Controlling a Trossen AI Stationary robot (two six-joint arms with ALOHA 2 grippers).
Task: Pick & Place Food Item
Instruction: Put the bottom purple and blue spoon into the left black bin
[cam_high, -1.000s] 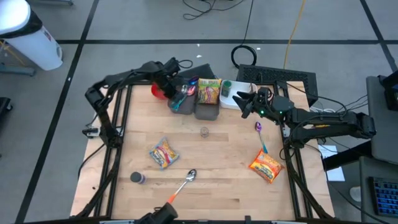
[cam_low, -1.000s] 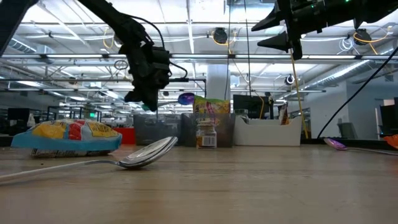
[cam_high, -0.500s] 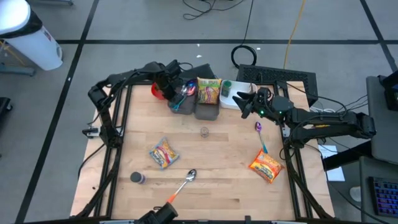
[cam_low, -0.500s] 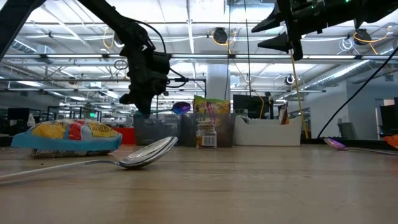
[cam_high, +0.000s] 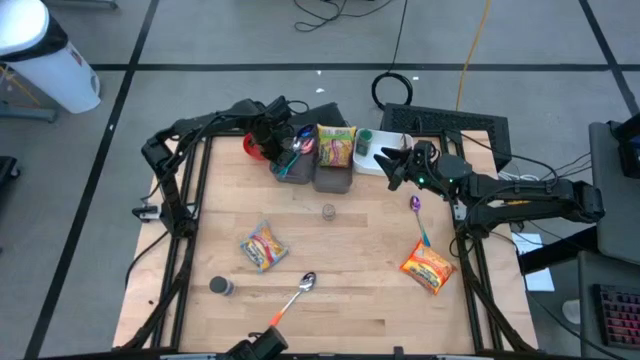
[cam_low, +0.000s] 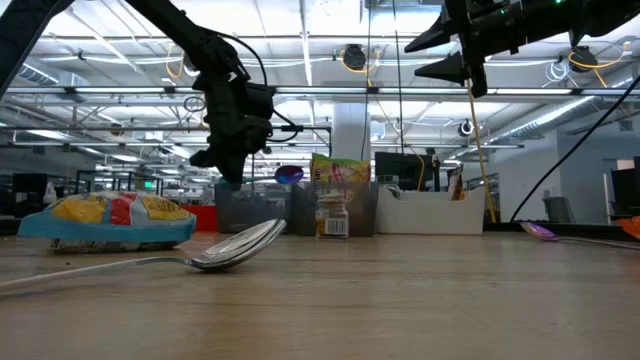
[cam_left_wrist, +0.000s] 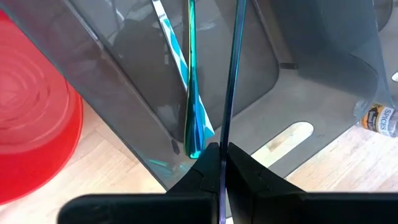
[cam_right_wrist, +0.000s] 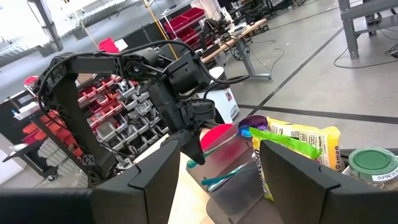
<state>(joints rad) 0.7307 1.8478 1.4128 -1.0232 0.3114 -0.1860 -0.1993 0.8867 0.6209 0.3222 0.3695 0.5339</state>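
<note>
left end effector (cam_left_wrist: 222, 163) clamped on iridescent spoon handle (cam_left_wrist: 231, 81) | over grey bin (cam_left_wrist: 298, 74) | right end effector (cam_high: 388, 165) open, empty

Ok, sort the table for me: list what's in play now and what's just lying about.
In play:
- left tool, shut on the iridescent utensil
- grey bin under it

Lying about:
- yellow snack packet
- orange packet
- orange-handled spoon
- purple spoon
- small jar
- right tool, open, waiting
</note>
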